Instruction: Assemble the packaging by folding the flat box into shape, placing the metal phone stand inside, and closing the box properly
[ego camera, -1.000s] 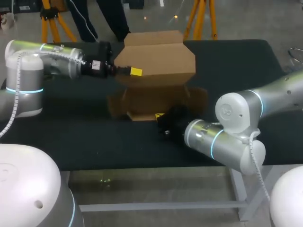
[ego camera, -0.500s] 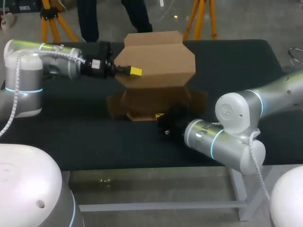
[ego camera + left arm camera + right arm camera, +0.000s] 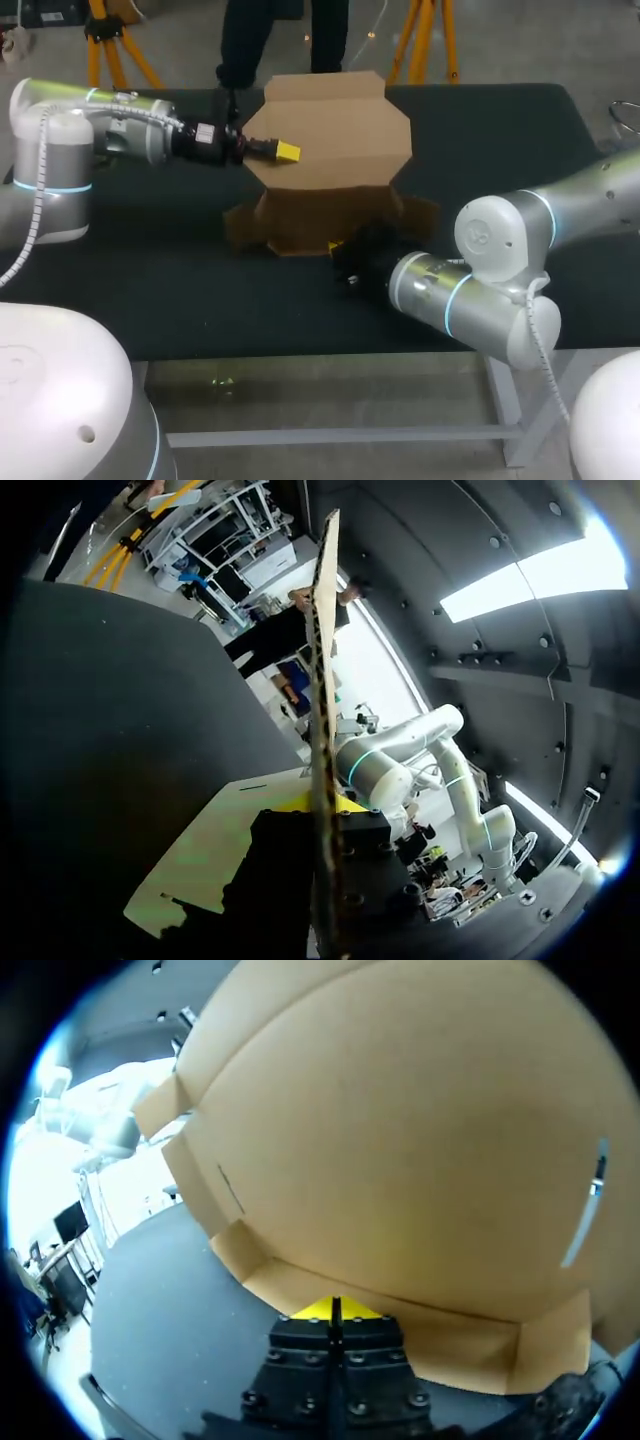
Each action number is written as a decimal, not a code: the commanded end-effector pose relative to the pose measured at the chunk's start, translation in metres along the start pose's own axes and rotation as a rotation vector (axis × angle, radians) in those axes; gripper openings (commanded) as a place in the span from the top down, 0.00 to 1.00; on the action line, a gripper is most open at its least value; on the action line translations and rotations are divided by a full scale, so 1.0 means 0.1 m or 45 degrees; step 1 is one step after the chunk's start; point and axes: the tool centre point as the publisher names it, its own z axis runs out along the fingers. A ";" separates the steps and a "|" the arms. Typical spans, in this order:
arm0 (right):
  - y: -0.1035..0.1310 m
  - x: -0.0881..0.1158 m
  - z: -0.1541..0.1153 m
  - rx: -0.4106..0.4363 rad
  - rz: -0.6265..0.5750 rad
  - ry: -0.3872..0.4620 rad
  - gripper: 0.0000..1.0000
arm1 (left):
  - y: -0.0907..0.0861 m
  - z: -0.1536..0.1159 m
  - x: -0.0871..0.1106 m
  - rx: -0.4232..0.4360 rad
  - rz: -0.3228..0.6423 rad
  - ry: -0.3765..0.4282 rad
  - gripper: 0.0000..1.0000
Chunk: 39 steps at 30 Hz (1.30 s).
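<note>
The cardboard box [image 3: 330,185] sits half formed on the dark table [image 3: 150,290], near the middle and somewhat toward the far side. Its large panel [image 3: 335,130] stands raised, with clipped corners at left and right. Below it is the low base [image 3: 320,215], whose side flaps splay out onto the table, one to the left [image 3: 243,222] and one to the right [image 3: 420,212]. Our left arm comes in from the left, level with the raised panel. The left gripper [image 3: 285,152] is at the panel's left edge, with one yellow tip showing on the near face. In the left wrist view we see the cardboard edge-on, running straight between the two fingers, one on each side of the sheet, so we record this gripper as clamped on the panel. A flat part of the box lies on the table below it. Our right arm reaches in from the right and near side. The right gripper [image 3: 338,245] is low, at the near edge of the base. In the right wrist view its yellow tips are pressed together with only a thin seam between them, and they rest just at the base's low near wall. We cannot tell whether any cardboard is nipped in that seam. The raised panel fills most of the view ahead of this gripper.
</note>
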 end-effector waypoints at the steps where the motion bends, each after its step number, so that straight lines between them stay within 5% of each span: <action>1: -0.05 0.00 0.02 -0.007 -0.001 -0.006 1.00 | 0.03 0.01 -0.06 -0.006 0.015 -0.019 1.00; 21: -0.05 0.00 0.02 -0.007 -0.001 -0.006 1.00 | 0.11 0.01 -0.11 0.008 0.301 -0.021 1.00; 39: -0.05 0.00 0.02 -0.007 -0.001 -0.006 1.00 | 0.14 0.02 -0.17 0.003 0.440 -0.010 1.00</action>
